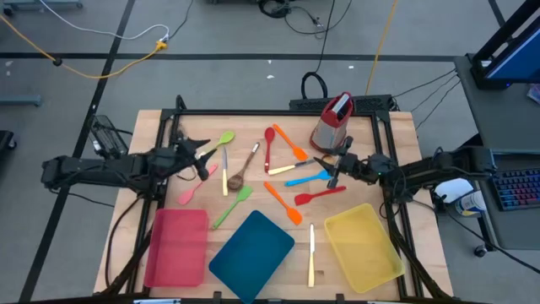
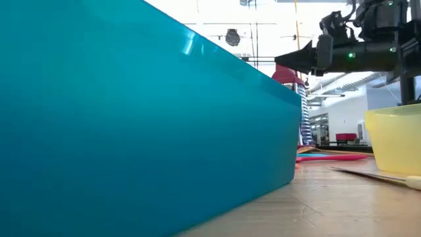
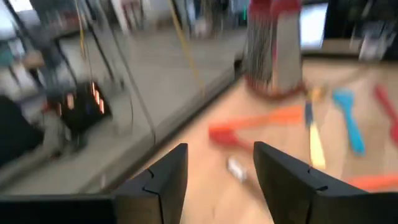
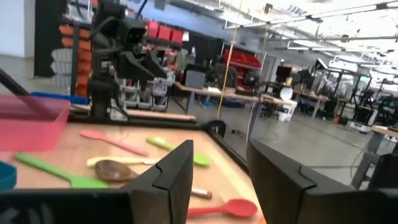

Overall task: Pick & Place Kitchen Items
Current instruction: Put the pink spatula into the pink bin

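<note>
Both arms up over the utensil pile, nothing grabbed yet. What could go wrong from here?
1. The utensils lie crowded: the blue spatula sits close among orange ones, so the open right pincer may nudge or catch two.
2. The grater stands right beside that pincer; a swing could tip it.
3. The open left pincer hovers near the pink spatula; both arms reaching centre may collide.

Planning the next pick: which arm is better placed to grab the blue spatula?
Probably the right. Its open gripper hovers right beside the blue spatula, while the left gripper, also open, sits across the table near the pink spatula.
</note>
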Motion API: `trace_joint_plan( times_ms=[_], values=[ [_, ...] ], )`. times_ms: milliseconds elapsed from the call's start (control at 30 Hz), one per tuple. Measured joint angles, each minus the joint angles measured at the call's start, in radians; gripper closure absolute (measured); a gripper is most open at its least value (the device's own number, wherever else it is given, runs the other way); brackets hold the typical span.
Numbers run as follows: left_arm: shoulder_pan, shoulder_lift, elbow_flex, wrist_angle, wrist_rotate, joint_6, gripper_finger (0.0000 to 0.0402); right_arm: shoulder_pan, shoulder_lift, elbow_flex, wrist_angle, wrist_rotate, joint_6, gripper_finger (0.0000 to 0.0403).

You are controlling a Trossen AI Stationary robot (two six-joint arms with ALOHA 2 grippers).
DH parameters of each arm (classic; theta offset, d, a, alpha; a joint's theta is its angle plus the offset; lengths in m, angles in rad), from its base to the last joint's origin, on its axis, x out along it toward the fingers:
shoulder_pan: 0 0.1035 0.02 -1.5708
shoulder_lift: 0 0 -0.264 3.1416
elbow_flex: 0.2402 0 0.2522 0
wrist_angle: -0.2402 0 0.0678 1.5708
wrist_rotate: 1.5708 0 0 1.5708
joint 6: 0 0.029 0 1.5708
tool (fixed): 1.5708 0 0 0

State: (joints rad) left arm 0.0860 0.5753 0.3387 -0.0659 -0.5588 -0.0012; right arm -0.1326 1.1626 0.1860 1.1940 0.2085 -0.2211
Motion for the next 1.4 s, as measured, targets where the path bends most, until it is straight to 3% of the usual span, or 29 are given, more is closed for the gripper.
trace_joint_plan(
  times_ms=[200,433,600,767,867,1133,1400],
  values=[
    [0.001,0.142,0.166,-0.364,0.017,-0.257,0.022,0.0,0.026,0.0,-0.017,0.0,-0.005,0.0265],
    [0.001,0.262,0.258,-0.699,0.223,-0.566,0.022,0.0,0.026,-0.01,-0.021,0.002,-0.008,0.0265],
    [0.001,0.336,0.258,-0.858,0.335,-0.686,0.022,0.0,0.026,-0.01,-0.031,0.008,-0.011,0.0267],
    [0.0,0.405,0.258,-0.878,0.448,-0.761,0.022,-0.009,0.025,-0.01,-0.031,0.135,-0.038,0.0264],
    [0.0,0.449,0.258,-0.876,0.463,-0.793,0.022,-0.024,0.025,-0.01,-0.029,0.187,-0.053,0.0265],
    [0.001,0.569,0.258,-0.912,0.468,-0.824,0.022,-0.093,0.025,-0.01,-0.024,0.184,-0.061,0.0266],
    [0.0,0.661,0.219,-0.926,0.537,-0.869,0.022,-0.16,0.025,-0.01,-0.024,0.184,-0.06,0.0267]
  ],
)
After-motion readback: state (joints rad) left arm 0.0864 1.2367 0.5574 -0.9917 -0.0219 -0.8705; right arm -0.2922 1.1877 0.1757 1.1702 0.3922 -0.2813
